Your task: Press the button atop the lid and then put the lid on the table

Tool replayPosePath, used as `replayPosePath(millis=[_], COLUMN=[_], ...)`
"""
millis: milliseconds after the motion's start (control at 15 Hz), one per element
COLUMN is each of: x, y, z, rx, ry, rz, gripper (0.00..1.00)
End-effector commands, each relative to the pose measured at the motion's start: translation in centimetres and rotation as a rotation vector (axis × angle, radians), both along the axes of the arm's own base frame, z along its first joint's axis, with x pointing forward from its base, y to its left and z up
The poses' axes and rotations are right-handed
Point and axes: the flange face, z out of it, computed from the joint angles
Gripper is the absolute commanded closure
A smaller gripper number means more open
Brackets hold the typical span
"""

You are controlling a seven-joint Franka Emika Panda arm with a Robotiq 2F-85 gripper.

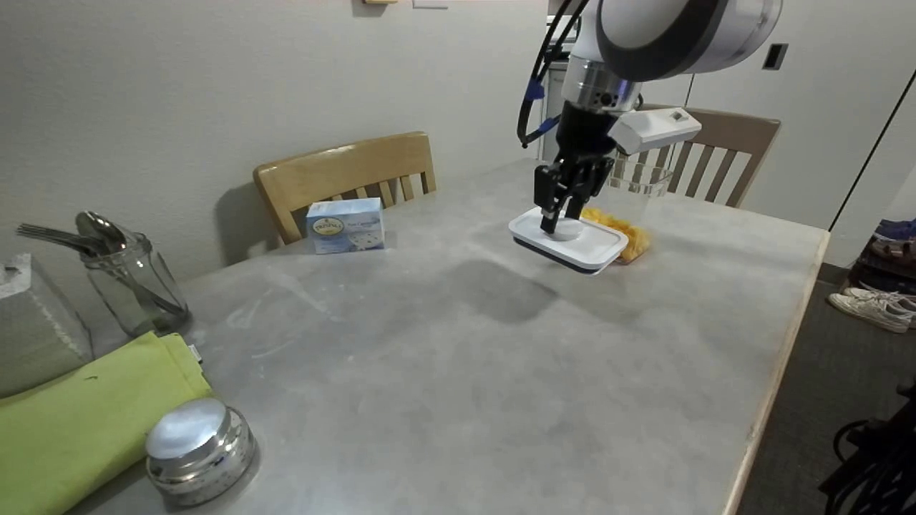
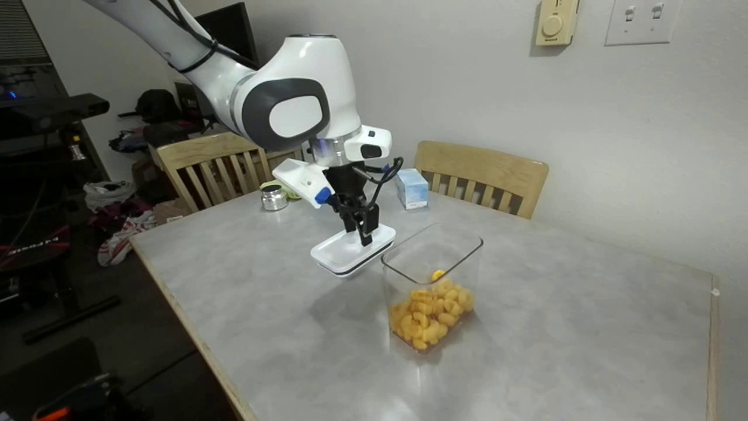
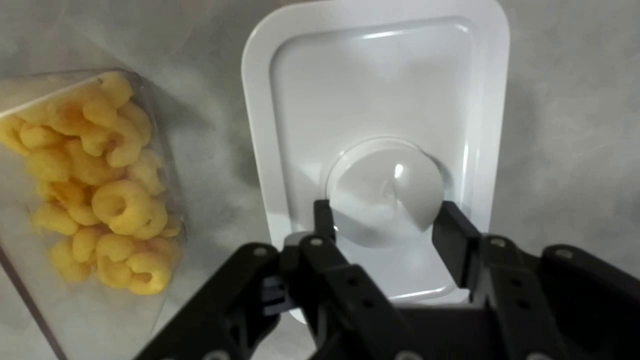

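Gripper (image 3: 385, 217) pinches the lid (image 3: 375, 95) by its button (image 3: 387, 182) above the table (image 3: 575, 135), clear container (image 3: 100, 320) at nine o'clock in wrist view.

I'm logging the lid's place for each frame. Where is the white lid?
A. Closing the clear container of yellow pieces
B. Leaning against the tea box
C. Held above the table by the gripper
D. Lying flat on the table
C: the gripper has its fingers on either side of the round button, and the lid hangs clear of the table.
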Motion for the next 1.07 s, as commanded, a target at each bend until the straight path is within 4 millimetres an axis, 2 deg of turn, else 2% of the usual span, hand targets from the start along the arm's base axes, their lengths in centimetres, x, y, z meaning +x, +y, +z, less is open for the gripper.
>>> replayPosePath(millis=[0,600,867,933,1000], x=[0.0,-0.4,-0.5,-0.5,-0.5], y=[0.1,-0.1,0.0,0.1,0.1], z=[-1.3,-4.7,-4.5,-4.2,-4.0], rx=[0.007,0.021,0.016,0.014,0.015], ry=[-0.005,0.048,0.051,0.049,0.047], rz=[-0.011,-0.019,-0.013,-0.009,-0.007], gripper=[0.73,0.73,0.73,0.32,0.20])
